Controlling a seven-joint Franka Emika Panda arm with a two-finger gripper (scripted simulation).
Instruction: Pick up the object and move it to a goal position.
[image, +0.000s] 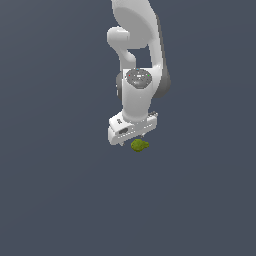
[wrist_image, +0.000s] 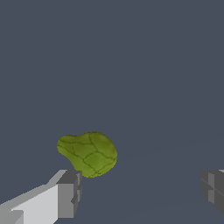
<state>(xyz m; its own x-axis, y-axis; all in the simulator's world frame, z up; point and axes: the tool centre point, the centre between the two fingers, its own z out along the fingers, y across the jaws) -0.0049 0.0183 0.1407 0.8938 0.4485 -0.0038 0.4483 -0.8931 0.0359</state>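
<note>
The object is a small lumpy olive-green blob (image: 140, 145) lying on the dark grey floor, just below the white hand of the arm in the exterior view. In the wrist view the blob (wrist_image: 89, 152) lies close to one grey fingertip (wrist_image: 69, 194), off to that side of the gap and not between the fingers. My gripper (wrist_image: 142, 190) is open wide and holds nothing; the other fingertip (wrist_image: 213, 189) shows at the picture's edge. In the exterior view the gripper (image: 136, 136) hangs right over the blob, its fingers mostly hidden by the hand.
A plain dark grey floor (image: 60, 200) surrounds the arm. No other object, container or goal marker shows in either view.
</note>
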